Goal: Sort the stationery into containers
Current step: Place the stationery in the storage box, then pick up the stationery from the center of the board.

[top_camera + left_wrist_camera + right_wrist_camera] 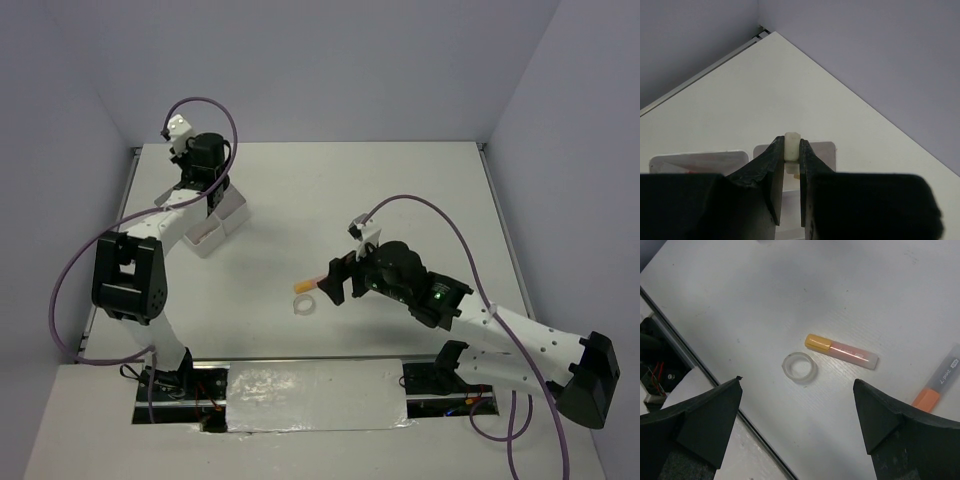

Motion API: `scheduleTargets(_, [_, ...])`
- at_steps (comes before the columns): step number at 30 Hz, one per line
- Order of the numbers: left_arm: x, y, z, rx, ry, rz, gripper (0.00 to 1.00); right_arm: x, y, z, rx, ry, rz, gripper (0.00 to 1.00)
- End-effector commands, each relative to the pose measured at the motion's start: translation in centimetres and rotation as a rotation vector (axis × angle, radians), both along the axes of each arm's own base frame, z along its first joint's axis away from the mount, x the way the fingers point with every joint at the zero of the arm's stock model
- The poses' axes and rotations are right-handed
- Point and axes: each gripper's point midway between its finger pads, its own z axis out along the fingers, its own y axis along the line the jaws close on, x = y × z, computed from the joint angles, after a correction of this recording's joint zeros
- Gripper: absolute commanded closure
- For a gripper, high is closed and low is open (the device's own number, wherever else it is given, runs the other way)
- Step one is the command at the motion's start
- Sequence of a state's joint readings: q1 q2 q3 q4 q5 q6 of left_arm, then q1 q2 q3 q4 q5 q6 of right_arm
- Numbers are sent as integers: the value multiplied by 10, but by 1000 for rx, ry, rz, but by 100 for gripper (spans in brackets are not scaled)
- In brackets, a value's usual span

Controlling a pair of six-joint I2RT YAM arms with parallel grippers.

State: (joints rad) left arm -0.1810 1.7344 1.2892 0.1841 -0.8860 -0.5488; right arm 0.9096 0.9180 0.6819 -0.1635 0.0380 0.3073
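White links and black joint housings on left arm [130, 275] and right arm [520, 340], purple cable [205, 99] trailing from each wrist, green light [436, 296] behind right gripper [328, 283], matte black wedge fingers [705, 415]

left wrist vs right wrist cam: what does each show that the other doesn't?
Left wrist only: small white block pinched in the left gripper, with white plastic trays beneath it. Right wrist only: clear tape ring, yellow-capped translucent marker and grey marker with orange end, under the open right gripper. Both: white tabletop.
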Motion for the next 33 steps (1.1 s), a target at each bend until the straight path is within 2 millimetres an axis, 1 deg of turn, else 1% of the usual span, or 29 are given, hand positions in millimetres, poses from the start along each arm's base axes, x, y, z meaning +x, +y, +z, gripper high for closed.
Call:
scheduleTargets(1, [9, 0, -2, 12, -32, 5, 80, 5, 8, 17, 30, -46, 22, 0])
scheduleTargets(3, [10, 0, -7, 11, -28, 5, 79, 6, 7, 16, 23, -49, 21, 0])
scheduleTargets(4, [10, 0, -14, 11, -18, 8, 79, 6, 8, 17, 24, -51, 23, 0])
scheduleTargets(8, [10, -1, -28, 1, -2, 8, 76, 7, 6, 17, 18, -56, 20, 0])
scheduleTargets(12, [12, -1, -34, 7, 10, 4, 57, 7, 7, 18, 10, -58, 26, 0])
scheduleTargets(13, [13, -1, -34, 8, 13, 10, 55, 7, 7, 18, 9, -59, 29, 0])
scheduleTargets(14, [13, 0, -34, 12, 14, 14, 50, 7, 7, 18, 9, -59, 29, 0])
scheduleTargets(16, [10, 1, -37, 9, 17, 23, 45, 7, 7, 17, 9, -59, 29, 0])
scheduleTargets(17, [10, 1, -38, 8, 16, 25, 41, 7, 8, 18, 12, -61, 31, 0])
scheduleTargets(19, [6, 2, -39, 4, 12, 29, 36, 7, 8, 18, 13, -59, 30, 0])
scheduleTargets(22, [3, 2, -38, -3, 7, 30, 34, 7, 8, 18, 12, -58, 32, 0])
scheduleTargets(25, [-3, 2, -27, -22, -3, 29, 34, 8, 8, 18, 11, -59, 26, 0])
scheduleTargets(26, [-6, -2, -12, -43, -32, 12, 30, 10, 6, 17, 8, -60, 15, 0])
scheduleTargets(27, [-7, -7, -5, -53, -41, -8, 26, 10, 6, 15, 6, -53, 11, 0])
scheduleTargets(28, [-12, -9, -4, -67, -13, -20, 17, 14, 5, 14, 6, -49, 0, 0])
scheduleTargets(29, [-11, -19, 13, -95, -29, -76, 14, 15, 5, 14, 2, -42, 0, 0])
scheduleTargets(31, [-18, -31, 22, -135, -10, -108, 9, 20, 5, 8, -12, -13, -21, 0])
scheduleTargets(32, [-32, -38, 20, -150, 63, -147, 2, 24, 3, 7, -18, -3, -40, 0])
scheduleTargets(33, [-36, -47, 20, -147, 93, -211, 1, 27, 2, 6, -20, 9, -60, 0])
